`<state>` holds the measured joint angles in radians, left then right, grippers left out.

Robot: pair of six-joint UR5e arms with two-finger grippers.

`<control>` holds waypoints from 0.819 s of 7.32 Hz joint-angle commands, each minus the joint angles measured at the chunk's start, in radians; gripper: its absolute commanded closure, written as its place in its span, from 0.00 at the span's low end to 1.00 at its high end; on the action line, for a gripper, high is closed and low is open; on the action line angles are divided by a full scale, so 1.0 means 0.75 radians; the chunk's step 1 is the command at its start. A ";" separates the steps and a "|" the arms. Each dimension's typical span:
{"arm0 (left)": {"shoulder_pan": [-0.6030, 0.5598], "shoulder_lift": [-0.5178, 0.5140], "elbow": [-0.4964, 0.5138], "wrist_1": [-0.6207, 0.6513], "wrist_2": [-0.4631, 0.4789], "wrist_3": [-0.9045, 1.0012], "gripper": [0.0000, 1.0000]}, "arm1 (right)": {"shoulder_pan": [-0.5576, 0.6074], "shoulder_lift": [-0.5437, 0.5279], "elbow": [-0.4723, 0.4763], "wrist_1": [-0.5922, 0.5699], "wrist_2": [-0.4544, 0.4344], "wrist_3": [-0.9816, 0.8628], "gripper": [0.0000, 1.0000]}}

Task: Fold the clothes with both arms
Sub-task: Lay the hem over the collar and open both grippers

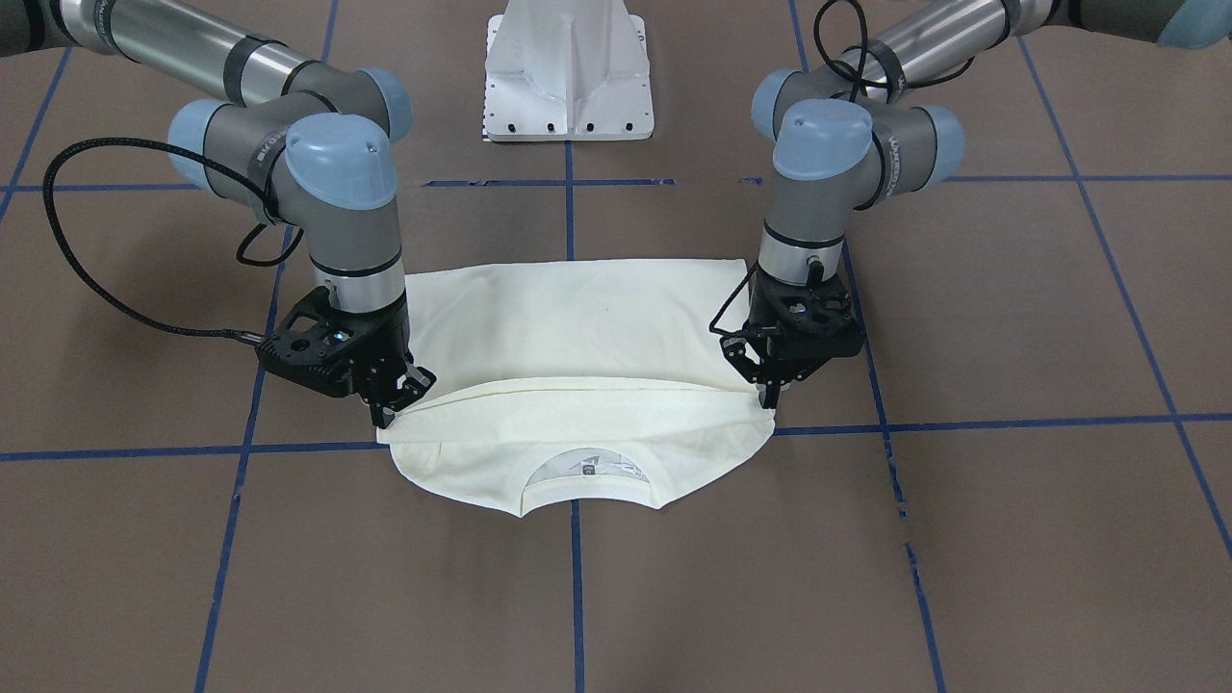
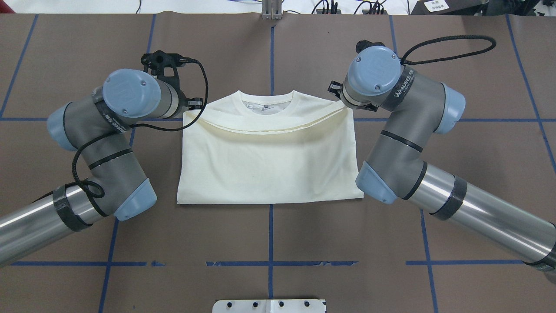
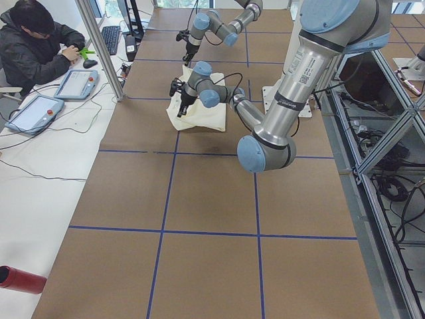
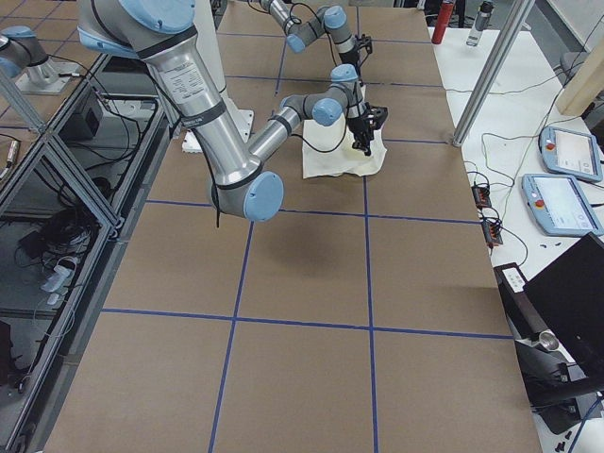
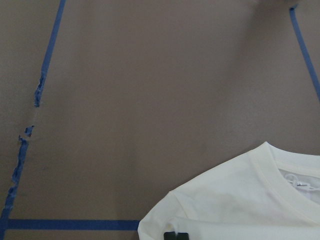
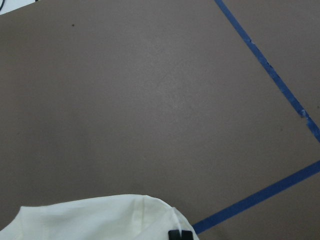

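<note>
The cream-white shirt (image 1: 577, 318) lies on the brown table, folded, with its plain side up. Its lower hem is drawn up to just short of the ribbed neck (image 1: 592, 493), where a bit of print (image 1: 602, 467) shows. My left gripper (image 1: 770, 399) is shut on one corner of the folded hem. My right gripper (image 1: 387, 416) is shut on the other corner. The hem hangs slightly above the layer below, with a shadow under it in the overhead view (image 2: 269, 130). The left wrist view shows the shoulder and neck of the shirt (image 5: 240, 200). The right wrist view shows a rounded shoulder (image 6: 100, 220).
The white pedestal base (image 1: 568, 72) stands behind the shirt. Blue tape lines (image 1: 577, 577) grid the brown table. An operator (image 3: 40, 46) sits at a side desk with tablets (image 3: 76, 83). Bottles (image 4: 446, 19) stand at the far table end.
</note>
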<state>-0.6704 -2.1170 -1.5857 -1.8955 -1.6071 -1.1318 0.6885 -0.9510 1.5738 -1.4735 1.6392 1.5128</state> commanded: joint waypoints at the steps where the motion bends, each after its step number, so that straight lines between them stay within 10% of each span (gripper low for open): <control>1: 0.000 -0.006 0.063 -0.037 0.003 0.002 1.00 | -0.002 -0.002 -0.047 0.011 -0.001 -0.025 1.00; 2: 0.000 -0.006 0.061 -0.044 0.001 0.002 1.00 | -0.002 -0.002 -0.051 0.011 -0.001 -0.025 0.83; 3: 0.000 0.006 0.059 -0.078 -0.007 0.030 0.20 | -0.010 -0.010 -0.049 0.011 -0.017 -0.033 0.01; 4: -0.002 0.012 0.032 -0.095 -0.011 0.164 0.00 | -0.002 -0.010 -0.019 0.011 -0.022 -0.061 0.00; 6: 0.014 0.132 -0.149 -0.103 -0.015 0.188 0.00 | 0.043 -0.061 0.098 0.013 0.037 -0.221 0.00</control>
<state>-0.6681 -2.0747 -1.6197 -1.9660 -1.6173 -1.0068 0.7040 -0.9691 1.5937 -1.4640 1.6417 1.4051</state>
